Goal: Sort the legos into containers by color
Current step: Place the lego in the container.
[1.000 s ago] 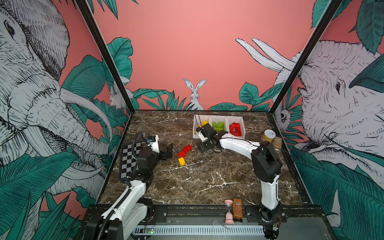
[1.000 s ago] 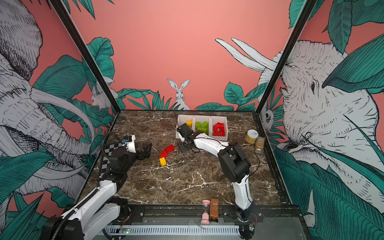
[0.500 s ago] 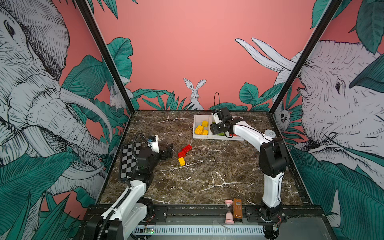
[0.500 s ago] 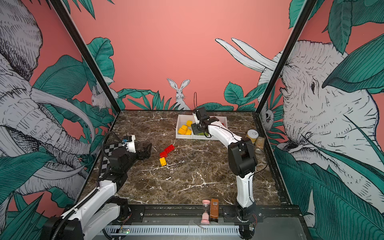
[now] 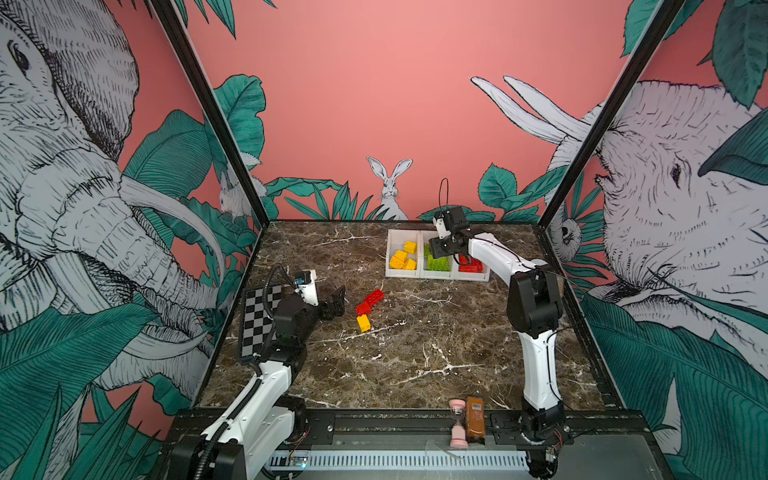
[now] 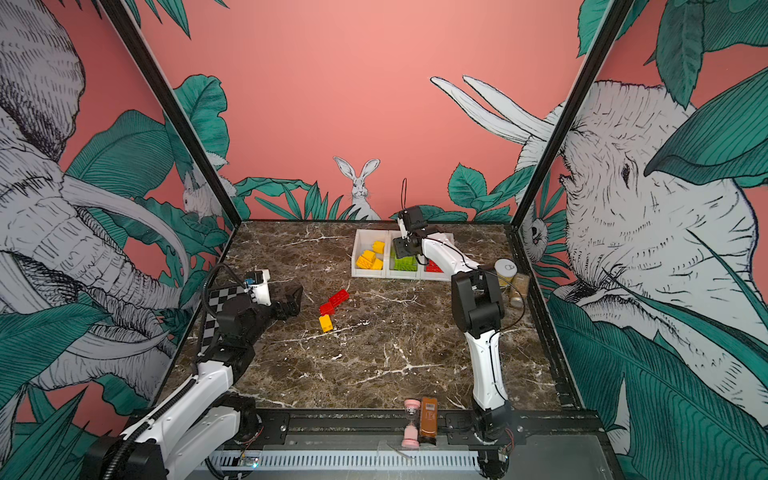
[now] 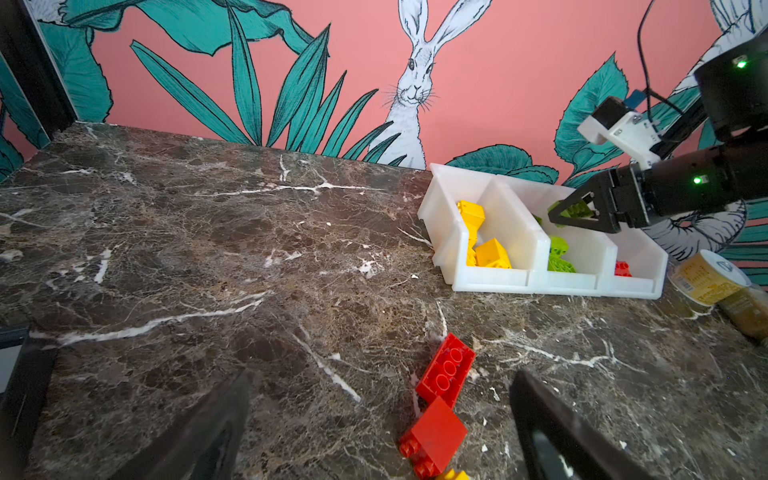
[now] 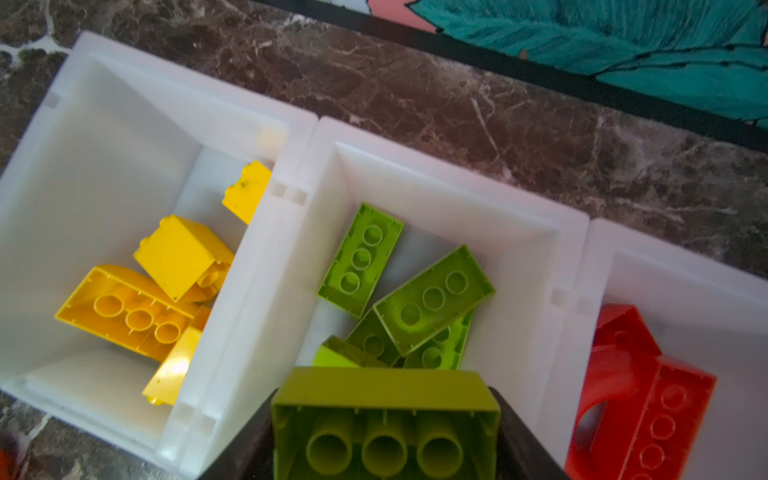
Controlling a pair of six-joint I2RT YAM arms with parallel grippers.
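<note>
Right gripper [image 7: 561,214] is up over the containers [image 5: 401,273] at the back of the marble table [image 5: 415,357], jaws clamped on a lime green brick [image 8: 386,415] with its hollow underside showing. It hangs right above the middle bin [image 8: 536,266], where more green legos [image 8: 432,299] lie heaped. Yellow bricks [image 8: 133,316] sit in the bin on one side, red ones [image 8: 648,407], the arch among them, in the bin on the other. Across the table the left gripper [image 5: 336,305] hangs well above the surface, jaws spread wide, nothing in them. Just beyond its fingers [image 7: 552,432] lie two red bricks [image 5: 374,296], touching, and a small yellow brick [image 5: 363,323] just beside them, well apart from the bins.
</note>
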